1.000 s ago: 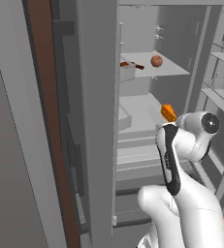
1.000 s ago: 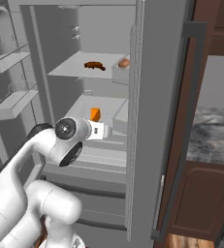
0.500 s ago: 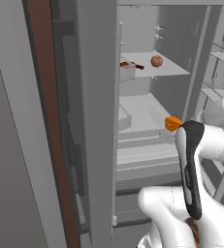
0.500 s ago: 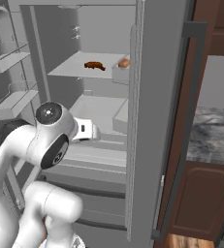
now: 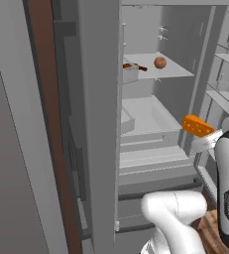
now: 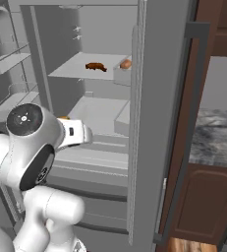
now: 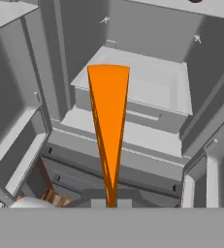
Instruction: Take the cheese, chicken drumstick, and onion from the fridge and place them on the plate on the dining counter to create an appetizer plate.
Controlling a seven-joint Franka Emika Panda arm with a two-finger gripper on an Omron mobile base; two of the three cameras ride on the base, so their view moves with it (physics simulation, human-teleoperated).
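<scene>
Cheese (image 5: 198, 126) clamped in the gripper (image 5: 203, 138), jaws closed tight on the narrow end of the wedge, held in the air just outside the open fridge (image 5: 103, 124), clear of the shelves and level with the lower pale shelf. Seen in the hand view as a long orange wedge (image 7: 109, 121) rising from the bottom toward the shelf interior. Chicken drumstick (image 6: 96, 67) lying on the upper shelf, well inside; onion (image 5: 160, 62) on the same shelf, a little apart from the drumstick toward the right of the left base view, partly hidden by the door edge in the right base view (image 6: 126, 63). A patch of grey marbled counter (image 6: 214, 138) visible off to the right past the dark brown cabinet (image 6: 203, 206); whether that is the dining counter cannot be told, and no plate to be made out there. By judgement, early in the job: first of three foods lifted out but not yet delivered, two still in the fridge, carry to the plate and two more fetches left.
</scene>
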